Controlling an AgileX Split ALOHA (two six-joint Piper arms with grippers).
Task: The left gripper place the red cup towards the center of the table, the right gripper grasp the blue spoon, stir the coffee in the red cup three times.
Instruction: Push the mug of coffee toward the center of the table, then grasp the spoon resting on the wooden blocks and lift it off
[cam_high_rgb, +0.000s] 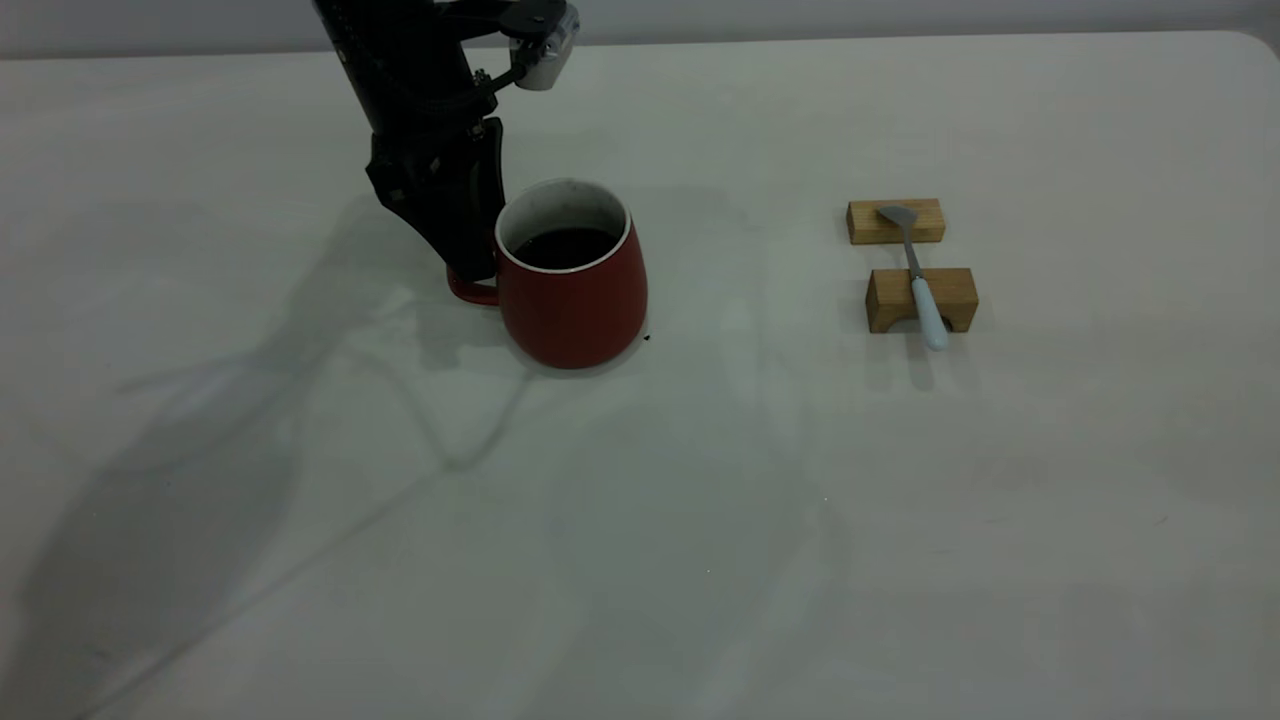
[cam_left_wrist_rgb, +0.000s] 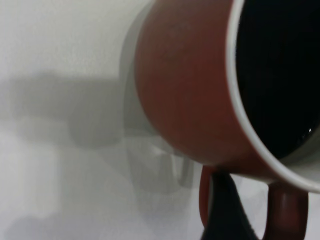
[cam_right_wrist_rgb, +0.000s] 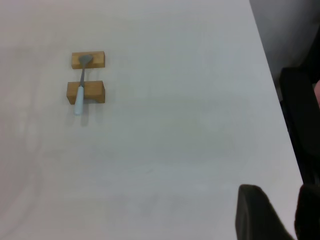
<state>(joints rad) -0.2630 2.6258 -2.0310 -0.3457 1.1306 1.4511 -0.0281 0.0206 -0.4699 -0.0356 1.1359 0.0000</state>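
— Off-white tabletop all round, what else?

— On my screens the table (cam_high_rgb: 900, 520) is plain and matte, one rounded corner far off, pale wall behind it. Long grey arm shadows lie across the surface. No brand, label or writing that I can read anywhere.

— Count things for me.

— One red cup (cam_high_rgb: 572, 285), holding the coffee (cam_high_rgb: 565, 246), dark and flat. One blue spoon (cam_high_rgb: 918, 275). Two small wooden blocks (cam_high_rgb: 920, 299), well apart from the cup, at its side away from the handle. The spoon bridges them, bowl on the farther block, pale handle overhanging the nearer one.

— And the tools?

— The left gripper (cam_high_rgb: 470, 262) stands at the cup's handle, one black finger (cam_left_wrist_rgb: 227, 210) through the loop; I can't tell whether it pinches. The right gripper (cam_right_wrist_rgb: 272, 215) hovers far from the cup, beyond the blocks; whether it's spread, I cannot tell.
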